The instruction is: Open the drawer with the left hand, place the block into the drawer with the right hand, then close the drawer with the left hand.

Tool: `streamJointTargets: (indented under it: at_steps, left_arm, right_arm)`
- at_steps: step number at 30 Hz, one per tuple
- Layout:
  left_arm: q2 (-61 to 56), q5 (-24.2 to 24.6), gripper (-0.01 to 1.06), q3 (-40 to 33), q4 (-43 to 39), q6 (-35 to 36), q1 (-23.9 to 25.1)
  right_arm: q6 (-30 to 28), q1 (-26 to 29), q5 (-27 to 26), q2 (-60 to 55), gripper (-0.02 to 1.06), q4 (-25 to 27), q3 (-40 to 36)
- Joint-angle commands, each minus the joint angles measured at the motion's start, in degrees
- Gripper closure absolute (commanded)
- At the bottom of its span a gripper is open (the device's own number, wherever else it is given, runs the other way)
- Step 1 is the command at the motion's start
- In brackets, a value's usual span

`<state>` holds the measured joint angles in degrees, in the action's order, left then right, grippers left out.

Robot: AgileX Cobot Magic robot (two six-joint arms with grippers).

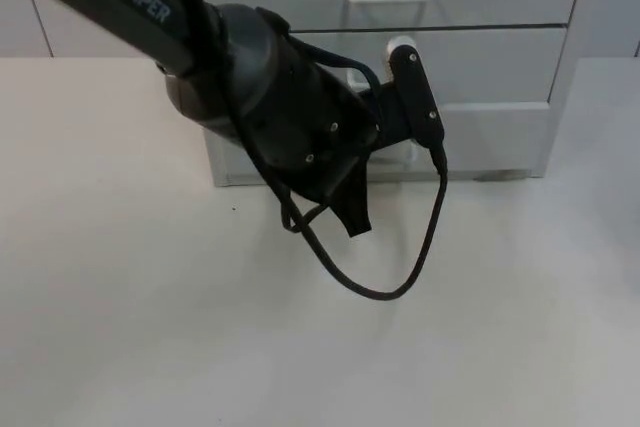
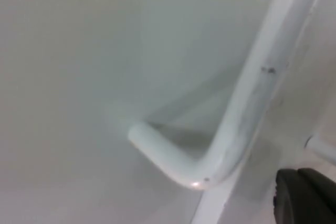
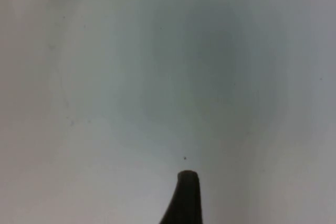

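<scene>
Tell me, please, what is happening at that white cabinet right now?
The left arm has reached to the front of the drawer cabinet, with its tool at a lower drawer's white handle, seen close up in the left wrist view. The drawers look shut. The right tool waits over bare table.

White table top (image 1: 120, 327), evenly lit; grey partition wall (image 1: 60, 27) behind.

It looks like a lab test bench: a bare white table (image 1: 120, 297) bears a plain white drawer cabinet (image 1: 480, 57), with a black robot arm (image 1: 250, 77) marked "PiPER".
</scene>
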<state>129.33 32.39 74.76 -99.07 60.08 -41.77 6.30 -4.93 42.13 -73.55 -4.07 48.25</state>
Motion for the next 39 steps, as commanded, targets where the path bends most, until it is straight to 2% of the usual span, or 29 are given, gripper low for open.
streamJointTargets:
  at_steps: [1,5,8,9,13,14,17,18,19,21,23,24,25,26,28,35,39]
  left_arm:
    - [-0.2,5.2,1.05,0.8,-0.9,1.5,0.6]
    - [-0.4,7.8,1.05,0.8,2.0,-2.3,-0.7]
    - [-2.2,7.3,1.05,0.4,17.6,-17.0,-3.7]
    - [-2.2,7.3,1.05,0.4,17.6,-17.0,-3.7]
    - [-7.6,7.2,1.05,-2.0,37.0,-30.7,-7.7]
    - [-7.6,7.2,1.05,-2.0,37.0,-30.7,-7.7]
    - [-12.8,7.3,1.05,-3.5,52.5,-41.9,-10.4]
    - [-12.8,7.3,1.05,-3.5,52.5,-41.9,-10.4]
    - [-14.7,7.6,1.05,-3.8,57.2,-45.6,-10.9]
    - [-18.4,7.8,1.05,-3.9,73.4,-56.1,-10.8]
    - [-20.3,7.8,1.05,-4.3,80.4,-62.6,-10.1]
    - [-20.3,7.8,1.05,-4.3,80.4,-62.6,-10.1]
    - [-21.3,8.5,1.05,-4.3,87.1,-67.6,-9.3]
    - [-21.8,8.9,1.05,-4.3,89.9,-69.7,-8.7]
    - [-22.4,9.3,1.05,-4.3,93.9,-72.0,-7.2]
    - [-22.5,10.9,1.05,-4.3,96.1,-71.3,-3.2]
    - [-24.5,12.0,1.05,-6.5,100.0,-71.3,3.4]
  right_arm:
    - [-0.5,0.2,-0.4,0.6,0.36,0.3,0.0]
    - [-0.5,0.2,-0.4,0.6,0.36,0.3,0.0]
    - [-0.5,0.2,-0.4,0.6,0.36,0.2,0.0]
    - [-0.5,0.2,-0.4,0.6,0.36,0.2,0.0]
    - [-0.5,0.2,-0.4,0.6,0.36,0.2,0.0]
    - [-0.5,0.2,-0.4,0.6,0.36,0.2,0.0]
    - [-0.5,0.2,-0.4,0.6,0.36,0.2,0.0]
    - [-0.5,0.2,-0.4,0.6,0.36,0.2,0.0]
    - [-0.5,0.2,-0.4,0.6,0.36,0.2,0.0]
    - [-0.5,0.2,-0.4,0.6,0.36,0.2,0.0]
    - [-0.5,0.2,-0.4,0.6,0.36,0.2,0.0]
    - [-0.5,0.2,-0.4,0.6,0.36,0.2,0.0]
    - [-0.5,0.2,-0.4,0.6,0.36,0.2,0.0]
    - [-0.5,0.2,-0.4,0.6,0.36,0.2,0.0]
    - [-0.5,0.2,-0.4,0.6,0.36,0.2,0.0]
    - [-0.5,0.2,-0.1,0.6,0.36,0.2,0.0]
    - [-0.5,0.2,-0.1,0.6,0.36,0.2,0.0]
